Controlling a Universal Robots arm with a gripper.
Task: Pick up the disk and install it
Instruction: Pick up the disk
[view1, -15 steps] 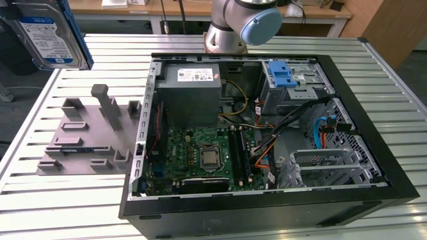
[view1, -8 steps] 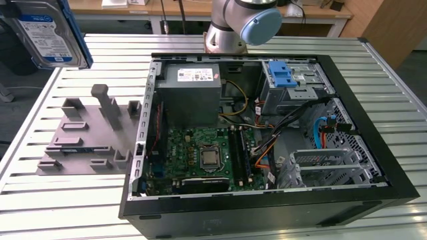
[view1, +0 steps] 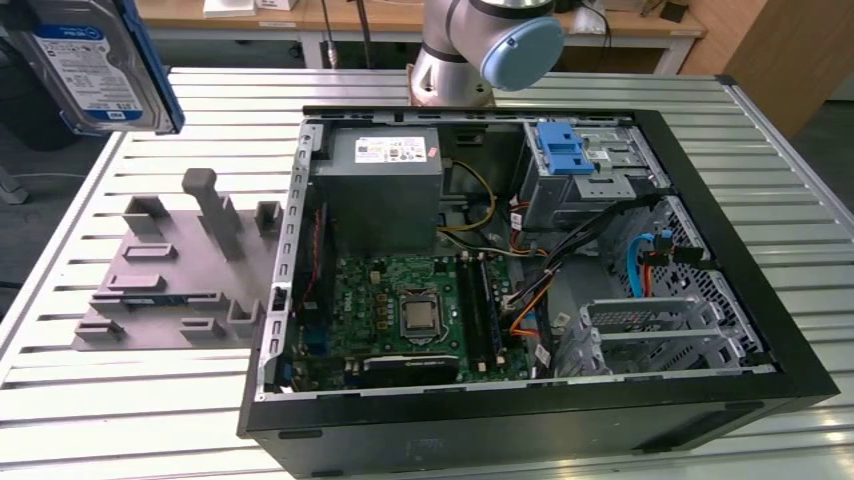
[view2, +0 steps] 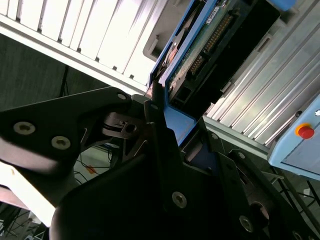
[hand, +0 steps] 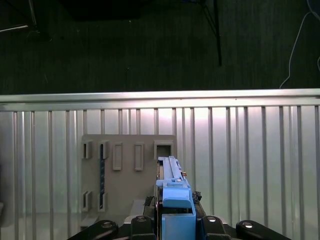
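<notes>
The disk (view1: 91, 62) hangs high over the table's far corner at the exterior view's left, label facing the camera, blue rails along its sides. In the first wrist view the disk (hand: 172, 187) appears edge-on with its blue end handle, held above the grey plastic stand (hand: 127, 165). My gripper (hand: 175, 222) is shut on it, black fingers pressing both sides. The second wrist view shows the disk's circuit-board underside (view2: 210, 35) and one black finger (view2: 159, 125) against its blue rail.
An open computer case (view1: 747, 280) lies on the slatted metal table (view1: 134, 420). A grey drive bay topped by a blue bracket (view1: 566, 150) sits at the case's far right corner. The stand (view1: 167, 280) is left of the case. The arm's base (view1: 467, 50) rises behind.
</notes>
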